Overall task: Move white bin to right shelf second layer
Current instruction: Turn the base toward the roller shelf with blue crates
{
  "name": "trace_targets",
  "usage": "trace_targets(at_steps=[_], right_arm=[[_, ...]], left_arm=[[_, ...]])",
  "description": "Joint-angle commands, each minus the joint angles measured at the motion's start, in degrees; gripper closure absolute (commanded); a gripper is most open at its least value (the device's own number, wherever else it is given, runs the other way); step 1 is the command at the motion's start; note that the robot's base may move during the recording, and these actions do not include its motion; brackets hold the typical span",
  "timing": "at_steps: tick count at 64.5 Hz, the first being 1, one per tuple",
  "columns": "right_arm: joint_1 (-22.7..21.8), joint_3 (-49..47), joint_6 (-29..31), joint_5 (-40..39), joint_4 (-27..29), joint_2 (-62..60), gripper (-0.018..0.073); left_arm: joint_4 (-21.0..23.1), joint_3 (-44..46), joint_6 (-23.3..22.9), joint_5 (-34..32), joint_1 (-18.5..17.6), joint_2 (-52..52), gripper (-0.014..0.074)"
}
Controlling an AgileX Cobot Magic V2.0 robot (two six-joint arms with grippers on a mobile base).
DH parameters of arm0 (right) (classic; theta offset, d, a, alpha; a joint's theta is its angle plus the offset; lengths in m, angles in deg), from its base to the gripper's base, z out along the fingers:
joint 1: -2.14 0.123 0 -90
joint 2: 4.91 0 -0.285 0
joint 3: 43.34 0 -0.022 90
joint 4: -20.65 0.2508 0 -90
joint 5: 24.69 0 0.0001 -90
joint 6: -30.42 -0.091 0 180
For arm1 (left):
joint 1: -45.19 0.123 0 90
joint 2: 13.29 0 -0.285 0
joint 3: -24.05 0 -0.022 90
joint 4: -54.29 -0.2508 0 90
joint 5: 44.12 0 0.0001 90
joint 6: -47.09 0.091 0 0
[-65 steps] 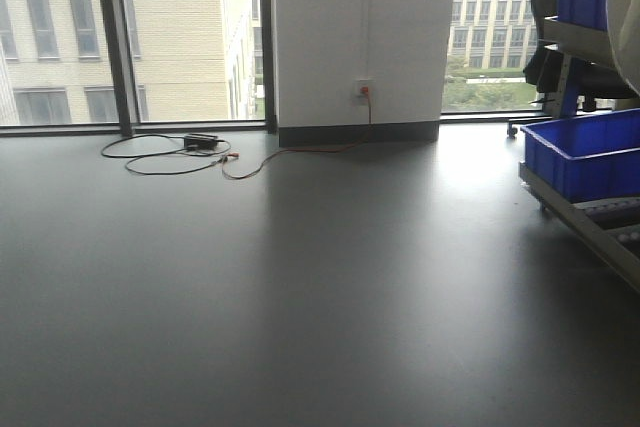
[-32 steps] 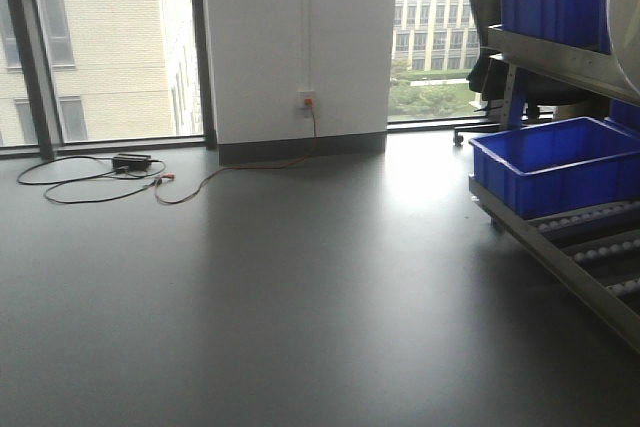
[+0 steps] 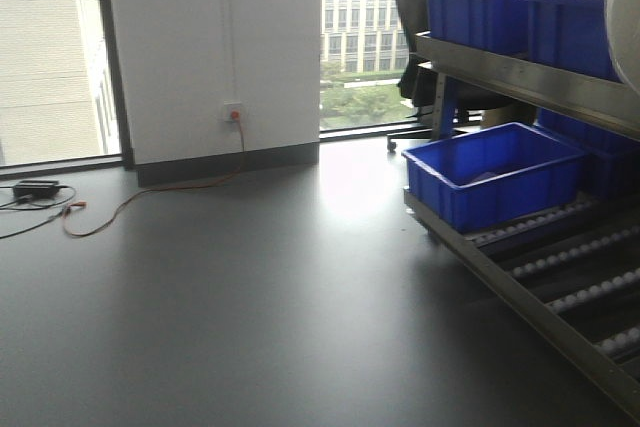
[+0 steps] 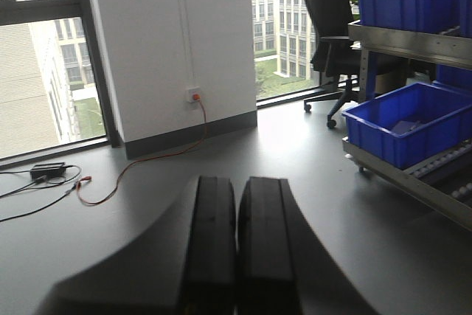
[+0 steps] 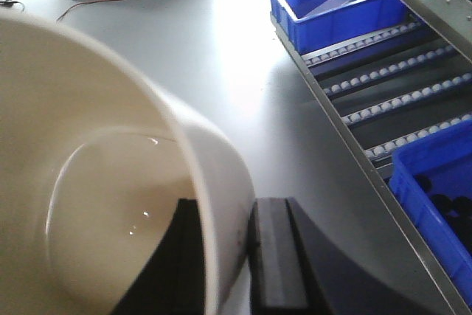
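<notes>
Grey floor (image 3: 250, 297), roller shelf (image 5: 398, 68) beside; right jaws pinch white bin (image 5: 88, 182) wall; left jaws closed together.

I am on an open floor of an office building, fitted out as a warehouse-style test space. Tall dark-framed windows (image 3: 50, 77) at the upper left of the front view look out on neighbouring blocks and some greenery. The floor (image 3: 250, 297) is smooth and grey. A white pillar (image 3: 210, 37) carries a wall socket (image 3: 233, 111), and an orange cable (image 3: 150, 195) trails from it along the floor. On the right of the frame stands a steel rack (image 3: 520, 75) with sloping roller lanes (image 3: 570, 257) and blue crates (image 3: 495, 172). An office chair (image 4: 328, 27) sits by the window behind it.
</notes>
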Motion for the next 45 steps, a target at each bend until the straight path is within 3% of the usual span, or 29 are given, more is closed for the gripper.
trace_targets(at_steps=[1, 45], right_arm=[[-0.35, -1.78, -0.08, -5.72, -0.92, 0.11, 0.0489], [-0.35, -1.78, -0.08, -5.72, -0.92, 0.11, 0.0489]], left_arm=[[0.13, -2.11, 0.10, -4.86, -0.06, 0.80, 0.0512], [0.13, -2.11, 0.10, -4.86, -0.06, 0.80, 0.0512]])
